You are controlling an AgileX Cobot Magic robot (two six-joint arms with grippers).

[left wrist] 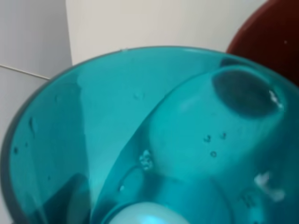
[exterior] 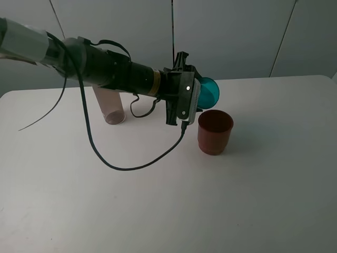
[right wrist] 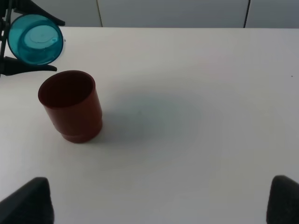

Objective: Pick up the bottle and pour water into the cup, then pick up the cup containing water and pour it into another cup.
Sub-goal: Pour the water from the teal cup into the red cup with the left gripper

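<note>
My left gripper (exterior: 196, 89) is shut on the teal cup (exterior: 209, 90) and holds it tipped on its side, mouth out, just above and behind the red-brown cup (exterior: 215, 130). The teal cup fills the left wrist view (left wrist: 140, 140), with droplets on its wall and the red-brown cup's rim (left wrist: 275, 37) beyond it. In the right wrist view the teal cup (right wrist: 36, 38) sits between black fingers (right wrist: 32, 10) over the red-brown cup (right wrist: 72, 105). The bottle (exterior: 111, 108) stands on the table, its top hidden behind the left arm. My right gripper (right wrist: 156, 205) is open and empty.
A black cable (exterior: 131, 166) hangs from the left arm and loops over the white table (exterior: 253, 200) in front of the bottle. The wall (exterior: 237, 37) is close behind the table's far edge.
</note>
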